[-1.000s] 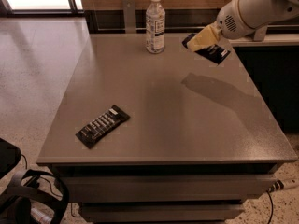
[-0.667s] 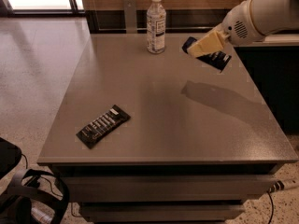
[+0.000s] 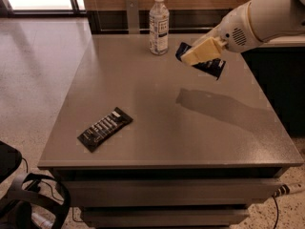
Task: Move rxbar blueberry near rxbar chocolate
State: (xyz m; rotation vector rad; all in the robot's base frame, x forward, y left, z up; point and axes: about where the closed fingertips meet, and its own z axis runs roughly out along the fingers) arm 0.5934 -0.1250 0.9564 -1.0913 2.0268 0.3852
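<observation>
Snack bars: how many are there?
2. The rxbar chocolate lies flat near the table's front-left corner. The rxbar blueberry is up in the air at the back right, clamped in the gripper, right of the water bottle. None seem hidden.

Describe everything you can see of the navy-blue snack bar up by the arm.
The small flat navy-blue wrapped snack bar hangs tilted in the air above the far right part of the grey table. It touches only the cream-coloured gripper, which is shut on it and covers its middle, so only the dark wrapper ends show. No print can be read. Its shadow lies on the tabletop below.
</observation>
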